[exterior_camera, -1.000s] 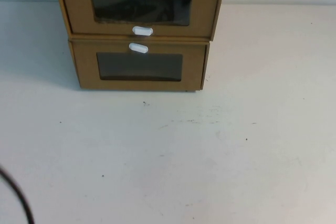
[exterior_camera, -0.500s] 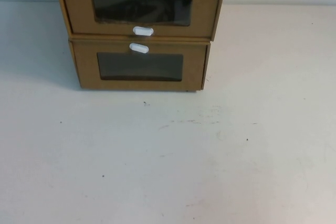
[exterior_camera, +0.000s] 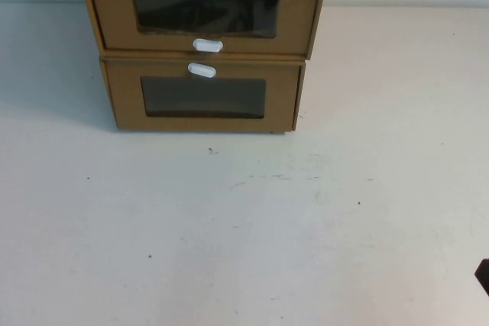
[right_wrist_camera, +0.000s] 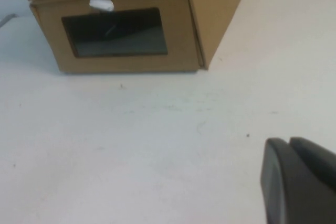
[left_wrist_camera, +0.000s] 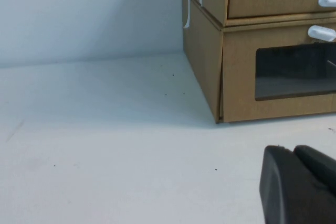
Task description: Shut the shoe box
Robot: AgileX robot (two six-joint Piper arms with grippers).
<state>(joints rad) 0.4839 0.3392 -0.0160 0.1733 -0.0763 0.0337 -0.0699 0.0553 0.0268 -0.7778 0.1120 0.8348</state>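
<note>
The shoe box (exterior_camera: 202,7) sits on another box (exterior_camera: 202,97) at 12 o'clock on the surface (exterior_camera: 244,227). The left gripper (left_wrist_camera: 299,187) and right gripper (right_wrist_camera: 299,182) wait low near 6 o'clock; I cannot tell if their jaws are apart or together.

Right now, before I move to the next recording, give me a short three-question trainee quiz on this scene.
1. True or false: the brown cardboard shoe box, with the small white pull tab below its window, stands on top of the alike brown cardboard lower box.
2. Multiple choice: the left gripper and the right gripper, both low over the white table in front of the stack, are A) touching the boxes, B) apart from them, C) inside a drawer.
3. Fill in: the lower box's white tab sits ___ its window.
Key: 1 true; 2 B; 3 above.
</note>
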